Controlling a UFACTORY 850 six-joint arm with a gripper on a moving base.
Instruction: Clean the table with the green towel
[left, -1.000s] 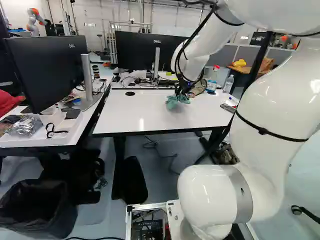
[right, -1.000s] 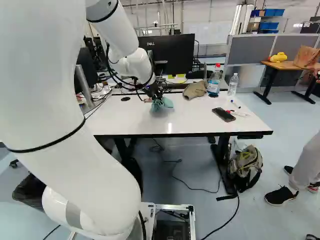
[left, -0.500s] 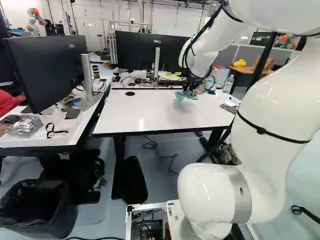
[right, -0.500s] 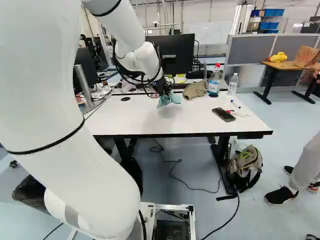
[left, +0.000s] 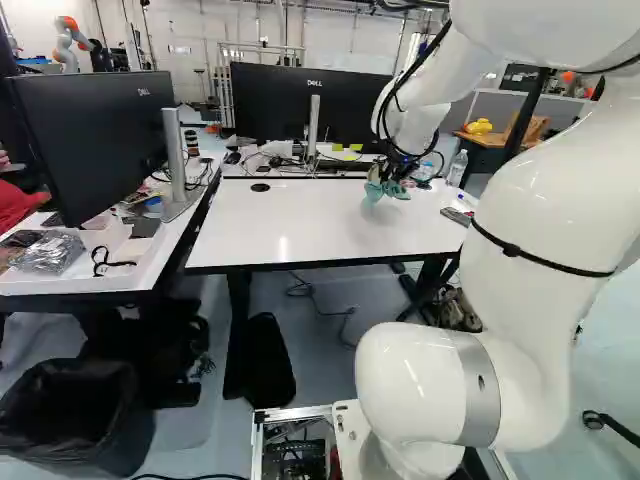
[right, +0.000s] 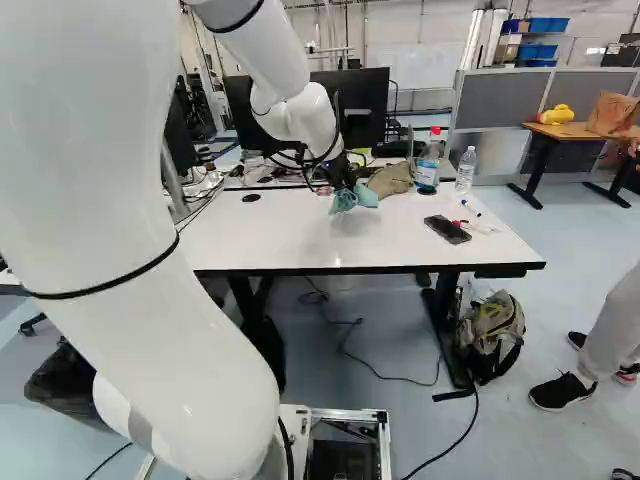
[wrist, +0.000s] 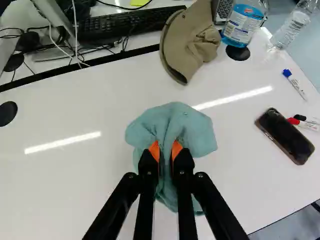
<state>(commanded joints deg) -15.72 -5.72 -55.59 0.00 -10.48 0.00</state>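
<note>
- Left base view: green towel (left: 373, 193) right of centre over the bench (left: 290, 225), contact unclear
- Right base view: phone (right: 446, 230) and hat (right: 391, 179) right of centre, wiping around them probably left
- Wrist view: fingers (wrist: 183, 163) clenched on the towel, cleaning apparently unfinished

And a robotics lab is being shown here: desks (left: 110, 283) are topped with monitors (left: 88, 140), another robot (left: 68, 45) is seen beyond.
</note>
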